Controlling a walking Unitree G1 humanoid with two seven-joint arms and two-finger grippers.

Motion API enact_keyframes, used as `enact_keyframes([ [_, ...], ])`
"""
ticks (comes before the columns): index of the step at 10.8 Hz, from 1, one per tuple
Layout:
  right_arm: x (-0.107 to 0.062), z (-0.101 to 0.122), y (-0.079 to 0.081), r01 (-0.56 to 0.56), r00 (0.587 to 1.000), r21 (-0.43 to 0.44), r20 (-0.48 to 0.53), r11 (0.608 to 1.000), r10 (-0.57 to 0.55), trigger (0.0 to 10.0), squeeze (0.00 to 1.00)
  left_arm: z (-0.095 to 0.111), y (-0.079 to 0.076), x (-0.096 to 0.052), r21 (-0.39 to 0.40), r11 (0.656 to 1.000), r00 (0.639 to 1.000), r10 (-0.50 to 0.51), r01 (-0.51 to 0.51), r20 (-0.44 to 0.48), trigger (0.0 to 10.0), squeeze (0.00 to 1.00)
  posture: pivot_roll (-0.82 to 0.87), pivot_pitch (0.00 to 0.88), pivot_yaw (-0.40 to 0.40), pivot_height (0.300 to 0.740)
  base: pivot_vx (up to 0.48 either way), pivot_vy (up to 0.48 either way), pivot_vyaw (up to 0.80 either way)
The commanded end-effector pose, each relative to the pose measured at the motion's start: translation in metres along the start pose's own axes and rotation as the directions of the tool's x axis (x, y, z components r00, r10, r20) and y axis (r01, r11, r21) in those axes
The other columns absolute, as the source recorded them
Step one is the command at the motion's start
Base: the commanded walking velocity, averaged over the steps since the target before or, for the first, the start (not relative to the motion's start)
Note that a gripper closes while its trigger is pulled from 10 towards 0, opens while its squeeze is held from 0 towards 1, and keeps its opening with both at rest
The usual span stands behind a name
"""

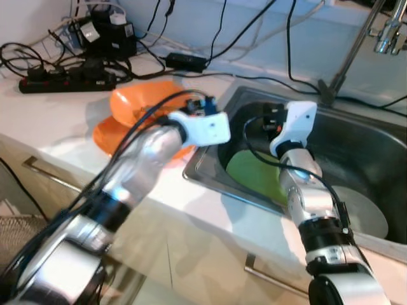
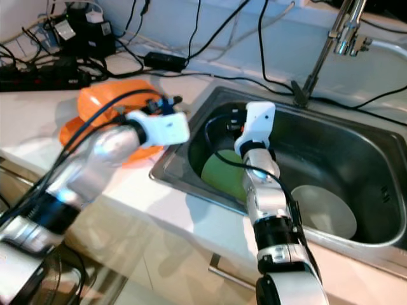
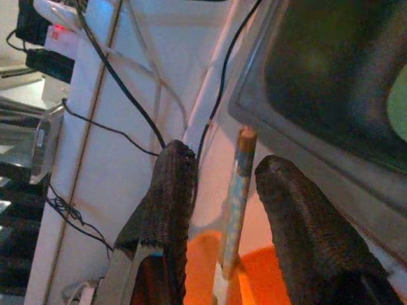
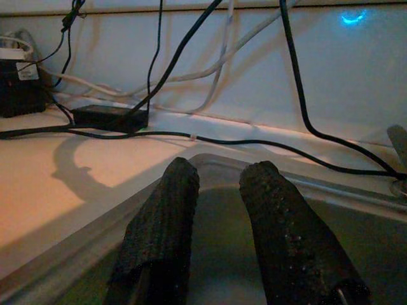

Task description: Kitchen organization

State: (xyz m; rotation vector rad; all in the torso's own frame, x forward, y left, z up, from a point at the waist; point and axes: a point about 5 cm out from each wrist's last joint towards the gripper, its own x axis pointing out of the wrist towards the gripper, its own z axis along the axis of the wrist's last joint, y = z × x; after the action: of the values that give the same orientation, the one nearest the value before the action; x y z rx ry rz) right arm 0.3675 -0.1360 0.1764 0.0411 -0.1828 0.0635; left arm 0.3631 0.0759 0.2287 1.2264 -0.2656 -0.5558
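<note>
My left gripper (image 3: 219, 210) reaches forward with its 2 fingers (image 3: 166, 197) spread apart. My right gripper (image 4: 219, 222) points about level ahead of me, 2 fingers (image 4: 287, 235) parted, nothing between them.

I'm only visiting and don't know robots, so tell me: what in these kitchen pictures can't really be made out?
- Green plate in the sink: the right arm covers part of it in the eye views.
- Orange bowls: the left arm hides their near side.
- Thin stick between the left gripper fingers: contact and its lower end are unclear, left wrist view.
- Faucet: cut by the top edge.
- Right gripper: the sink below is too dark.
</note>
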Motion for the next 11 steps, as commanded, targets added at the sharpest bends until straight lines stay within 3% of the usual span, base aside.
enact_keyframes([
  [1,0.003,0.007,-0.002,0.012,1.000,0.003,0.029,1.000,-0.012,10.0,0.00,0.001,0.002,0.003,0.019,1.000,1.000,0.004,-0.004,-0.003,10.0,0.00,0.25,0.021,-0.027,0.740,0.000,0.000,0.00],
  [5,0.002,0.007,-0.004,0.018,0.999,-0.003,0.030,1.000,-0.018,10.0,0.00,0.000,-0.006,0.013,-0.004,0.999,0.999,-0.032,0.032,-0.007,10.0,0.00,0.24,0.023,-0.027,0.740,0.000,0.000,0.00],
  [6,0.002,0.007,-0.004,0.019,0.999,-0.001,0.032,1.000,-0.019,10.0,0.00,0.006,-0.005,0.014,-0.009,0.999,0.999,-0.034,0.034,0.027,10.0,0.00,0.24,0.023,-0.028,0.740,0.000,0.000,0.00],
  [7,0.002,0.007,-0.005,0.019,0.999,-0.003,0.030,1.000,-0.019,10.0,0.00,0.016,-0.002,0.013,0.004,1.000,0.997,-0.022,0.022,0.072,10.0,0.00,0.25,0.022,-0.029,0.740,0.000,0.000,0.00],
  [11,0.003,0.007,-0.003,0.016,0.999,-0.001,0.029,1.000,-0.016,10.0,0.00,0.024,0.010,0.012,-0.014,0.999,0.995,0.043,-0.042,0.091,10.0,0.00,0.25,0.022,-0.033,0.740,0.000,0.000,0.00],
])
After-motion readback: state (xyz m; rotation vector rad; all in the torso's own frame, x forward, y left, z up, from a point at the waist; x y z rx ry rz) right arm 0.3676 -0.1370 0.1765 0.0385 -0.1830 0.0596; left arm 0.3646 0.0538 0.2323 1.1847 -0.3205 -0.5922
